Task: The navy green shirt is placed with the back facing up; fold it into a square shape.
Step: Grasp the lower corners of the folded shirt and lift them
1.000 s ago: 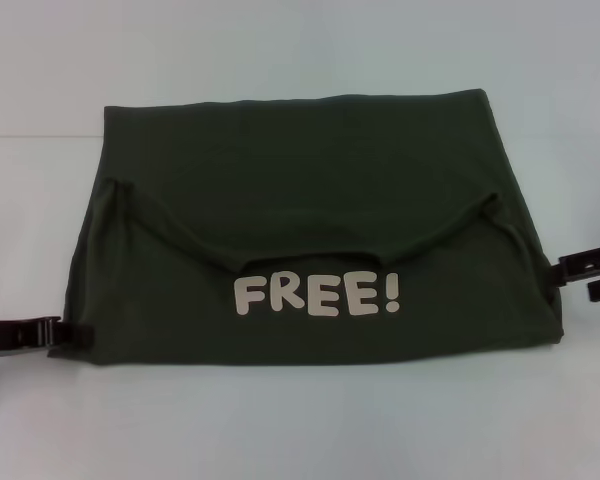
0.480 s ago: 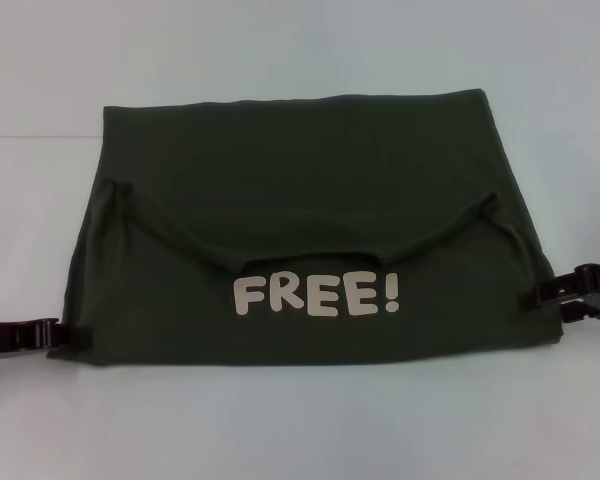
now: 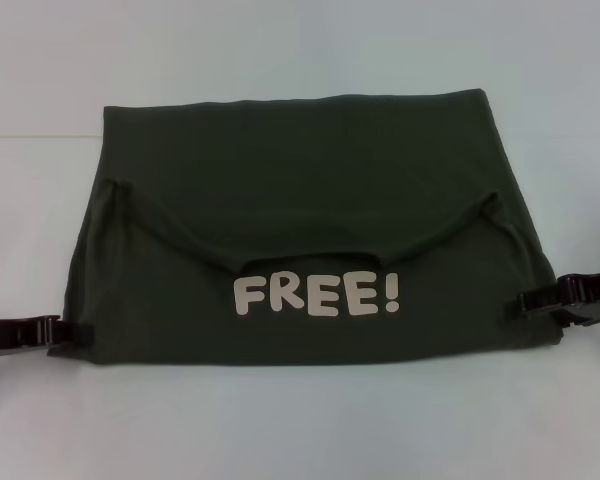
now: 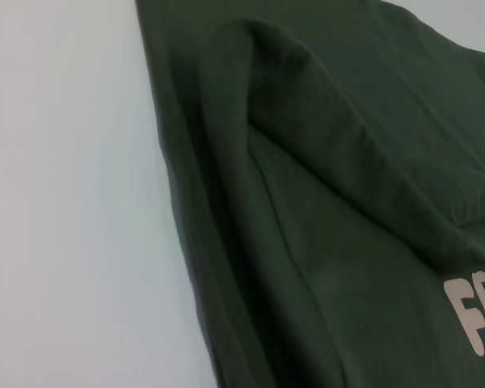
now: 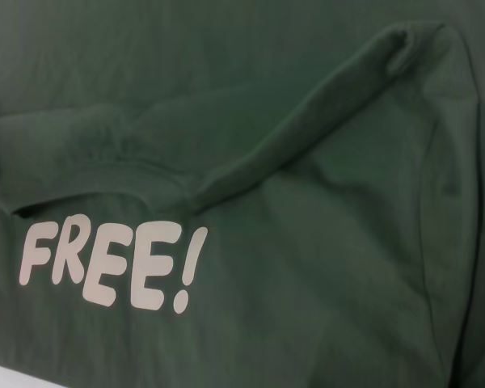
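The navy green shirt [image 3: 310, 230] lay flat in the middle of the white table [image 3: 300, 430]. It was already folded into a wide, short shape, with the pale word "FREE!" [image 3: 316, 296] showing near the front edge. The neck hole and the two tucked-in sleeves made soft ridges across the cloth.

The left gripper [image 3: 68, 333] sat low at the shirt's front left corner, right at the hem. The right gripper [image 3: 532, 303] reached onto the front right corner. I could not tell whether the left one was pinching the cloth or was just open beside it. The right one was not pinching the cloth yet. The wrist views showed only cloth, not the fingers.

I think the step in hand was to get hold of both front corners for the next fold. To do it well, each gripper should catch all the layers at its corner, not just the top one. Both sides should then lift together and evenly, so the fold comes out straight. The cloth was soft and thick at the edges, so a layer could slip out.

Nothing else lay on the table that I could see. Only the bumpy sleeve folds [image 5: 307, 137] could get in the way and make the square lumpy.
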`<action>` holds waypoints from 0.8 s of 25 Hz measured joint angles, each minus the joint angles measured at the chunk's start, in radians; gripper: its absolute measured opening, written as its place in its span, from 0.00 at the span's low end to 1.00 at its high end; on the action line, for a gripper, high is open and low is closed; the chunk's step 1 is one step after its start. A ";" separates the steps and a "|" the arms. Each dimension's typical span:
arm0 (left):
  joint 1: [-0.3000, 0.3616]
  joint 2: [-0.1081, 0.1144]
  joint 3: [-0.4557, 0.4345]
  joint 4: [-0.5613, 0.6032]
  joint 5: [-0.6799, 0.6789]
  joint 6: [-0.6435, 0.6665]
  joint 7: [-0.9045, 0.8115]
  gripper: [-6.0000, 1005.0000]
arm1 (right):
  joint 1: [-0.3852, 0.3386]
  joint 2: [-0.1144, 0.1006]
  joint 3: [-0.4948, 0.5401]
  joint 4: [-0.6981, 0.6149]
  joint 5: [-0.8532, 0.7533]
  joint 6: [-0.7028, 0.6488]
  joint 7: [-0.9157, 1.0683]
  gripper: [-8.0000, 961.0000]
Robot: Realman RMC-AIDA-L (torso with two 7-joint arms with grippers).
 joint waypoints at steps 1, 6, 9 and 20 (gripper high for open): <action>0.000 0.000 0.000 0.000 0.000 0.000 0.000 0.04 | 0.001 0.001 0.000 0.001 0.000 0.000 0.000 0.86; -0.002 0.000 -0.002 -0.001 0.000 0.000 0.000 0.04 | 0.007 0.006 -0.005 0.010 0.003 0.002 -0.001 0.86; -0.002 0.000 -0.003 -0.001 0.000 0.000 -0.001 0.04 | 0.008 0.008 -0.007 0.012 0.004 0.003 -0.002 0.86; 0.000 0.000 -0.004 -0.001 0.000 0.000 -0.008 0.04 | -0.004 0.014 -0.002 -0.005 0.006 0.001 -0.012 0.64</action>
